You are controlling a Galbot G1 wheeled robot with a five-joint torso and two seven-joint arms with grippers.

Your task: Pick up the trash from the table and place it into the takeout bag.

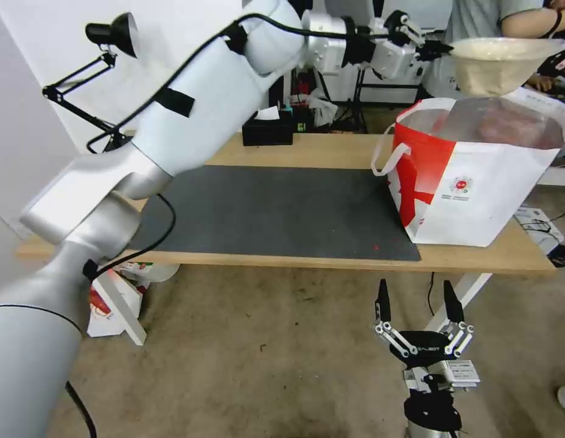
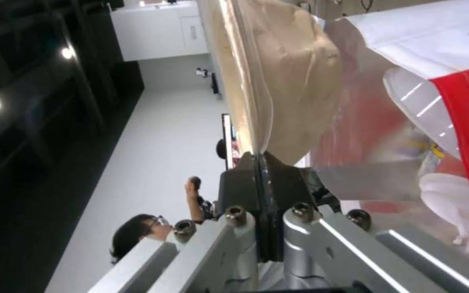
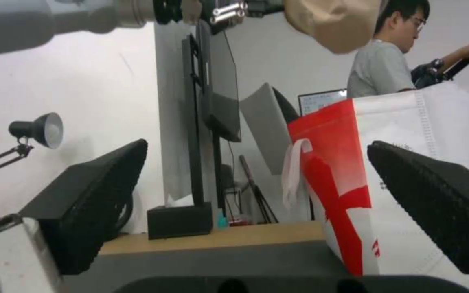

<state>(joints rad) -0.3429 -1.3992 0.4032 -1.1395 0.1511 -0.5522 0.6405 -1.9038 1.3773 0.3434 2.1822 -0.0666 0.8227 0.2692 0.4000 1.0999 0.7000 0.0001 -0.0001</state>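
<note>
The left arm's silver upper link fills the near left of the head view, reaching up and across the table (image 1: 282, 258) to the far right. At its end the left gripper (image 1: 439, 48) holds the shallow beige bowl (image 1: 498, 64) by its rim, level and upright, in the air above the open mouth of the takeout bag (image 1: 483, 194). In the left wrist view the gripper's fingers (image 2: 245, 179) are pressed together on the thin edge of the bowl (image 2: 294, 77), with the bag's silvery lining (image 2: 364, 118) just beyond it.

The bag stands at the table's right end, its near bottom corner on the dark grey mat (image 1: 276, 210) and its base close to the front table edge. Through its open top a reddish shape shows under a hazy film; what it is cannot be told. One white loop handle (image 1: 389, 155) hangs over the red side panel. The mat's surface is bare apart from a small red speck (image 1: 376, 247) near its front edge. A black tissue box (image 1: 268, 129) sits at the far table edge, well apart from the bag.

The right gripper (image 1: 419, 310) hangs low in front of the table, just above the tabletop level, pointing forward, its two black fingers spread wide and holding nothing. In the right wrist view the bag (image 3: 343, 171) is seen from the side, partly behind the right finger.
</note>
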